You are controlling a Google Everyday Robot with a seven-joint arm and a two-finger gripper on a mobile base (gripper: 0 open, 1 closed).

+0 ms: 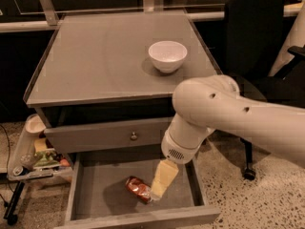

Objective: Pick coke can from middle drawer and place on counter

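The coke can point(137, 188) lies on its side, red and somewhat crumpled, on the grey floor of the open middle drawer point(102, 194) at the bottom of the camera view. My gripper point(156, 191), pale yellow at the end of the big white arm point(214, 111), reaches down into the drawer and its tip is right at the can's right end, touching or nearly touching it. The counter point(100, 56) is the grey cabinet top above.
A white bowl point(167, 55) stands on the counter's right back part. A shut drawer front with a round knob point(134, 136) sits above the open drawer. A black office chair point(252, 46) stands at right, clutter on a low rack point(35, 154) at left.
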